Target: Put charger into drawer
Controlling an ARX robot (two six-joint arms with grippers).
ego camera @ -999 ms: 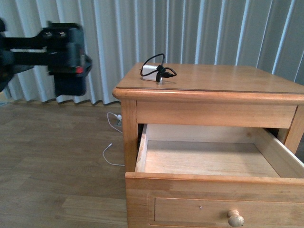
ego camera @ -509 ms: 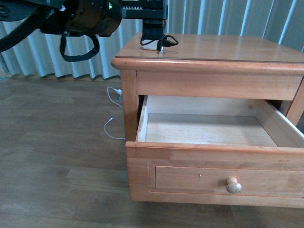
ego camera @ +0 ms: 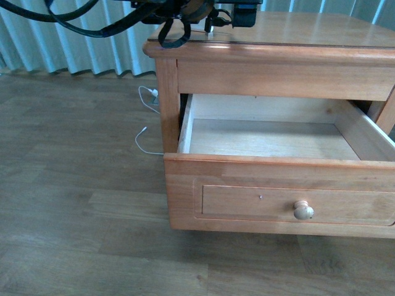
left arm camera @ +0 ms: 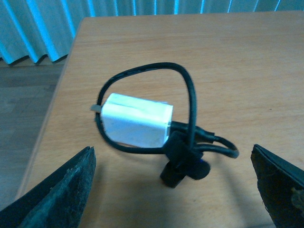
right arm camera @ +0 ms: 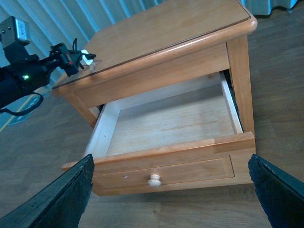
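**White charger on the top, drawer open below**

The charger [left arm camera: 137, 126], a white block with a black cable looped round it, lies on the cabinet's wooden top [left arm camera: 237, 57], near its left edge in the front view. The left gripper [left arm camera: 171, 156] hangs over it with its jaws spread wide. One finger is on each side of the block, neither touches it, and the gripper holds nothing.

Under the top, the drawer [ego camera: 278, 163] is pulled well out. Its round knob [ego camera: 303, 210] faces the robot, and nothing shows inside on the pale wood. The right gripper [right arm camera: 171, 159] is also wide open and empty, well above and apart from the drawer. A thin white cable [ego camera: 145, 139] lies on the floor beside the cabinet and has no part in the job.

As I judge it, only the opening of the drawer is done. Closing on the charger, lifting it, carrying it over the front of the top and releasing it inside are all left to do.
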